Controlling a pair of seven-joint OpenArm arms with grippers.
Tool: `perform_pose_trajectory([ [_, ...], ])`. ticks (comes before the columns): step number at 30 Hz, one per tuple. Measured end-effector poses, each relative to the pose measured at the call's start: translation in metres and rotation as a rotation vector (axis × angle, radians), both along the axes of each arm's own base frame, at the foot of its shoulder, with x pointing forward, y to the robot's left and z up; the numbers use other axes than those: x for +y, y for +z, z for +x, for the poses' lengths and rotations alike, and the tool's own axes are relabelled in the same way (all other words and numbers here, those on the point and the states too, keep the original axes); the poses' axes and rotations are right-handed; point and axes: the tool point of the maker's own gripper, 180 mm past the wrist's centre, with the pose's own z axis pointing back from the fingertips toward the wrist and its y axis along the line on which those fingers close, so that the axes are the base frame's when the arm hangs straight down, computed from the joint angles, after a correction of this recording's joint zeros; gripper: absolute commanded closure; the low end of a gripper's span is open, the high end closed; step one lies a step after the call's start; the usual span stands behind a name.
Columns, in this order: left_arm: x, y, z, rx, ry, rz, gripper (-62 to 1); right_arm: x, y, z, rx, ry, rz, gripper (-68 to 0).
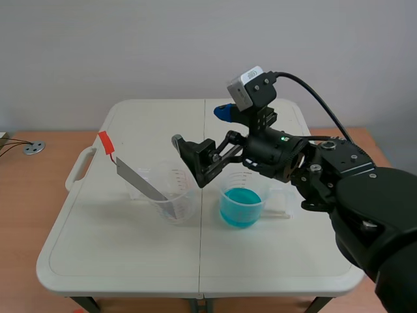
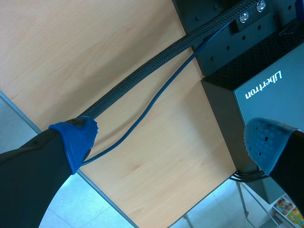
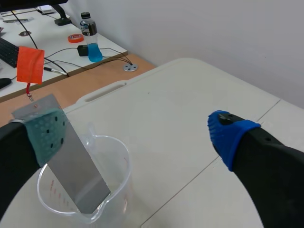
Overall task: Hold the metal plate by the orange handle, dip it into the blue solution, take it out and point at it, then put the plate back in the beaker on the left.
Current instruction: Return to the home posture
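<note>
Your right arm bulks largest, coming in from the near right and stretched over the table toward its middle. You can see the right hand raised above the gap between the two beakers, its fingers spread wide apart and empty.

The metal plate stands tilted in the clear beaker on the left. Its lower end is down inside, and its upper end leans out over the rim toward the far left, with the orange handle at the top. In the right wrist view the plate lies just behind the grey-green pad, but the scene view shows the right hand apart from it, off to its right.

Just right of that beaker stands a second beaker holding the blue solution.

Your left hand also has its fingers apart and holds nothing. It is over a wooden surface crossed by a braided black cable and a thin blue cable, next to a black box.

Beyond the table's far left, a bottle of blue liquid stands on another desk.
</note>
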Motion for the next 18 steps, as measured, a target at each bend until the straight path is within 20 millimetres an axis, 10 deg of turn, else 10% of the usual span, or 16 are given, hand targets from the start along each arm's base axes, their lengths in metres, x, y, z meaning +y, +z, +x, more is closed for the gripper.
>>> perform_pose_trajectory([
  [9, 0.0, 0.0, 0.011, -0.033, 0.021, -0.009, -62.3, -0.036, 0.012, -0.001, -0.054, -0.065, -0.048, -66.4],
  [13, 0.018, 0.008, 0.054, -0.152, 0.15, -0.013, -62.3, -0.058, 0.017, -0.01, -0.065, -0.119, -0.104, -66.4],
  [18, 0.085, 0.048, 0.138, -0.391, 0.305, 0.05, -62.3, -0.08, 0.025, -0.025, -0.061, -0.188, -0.146, -66.4],
])
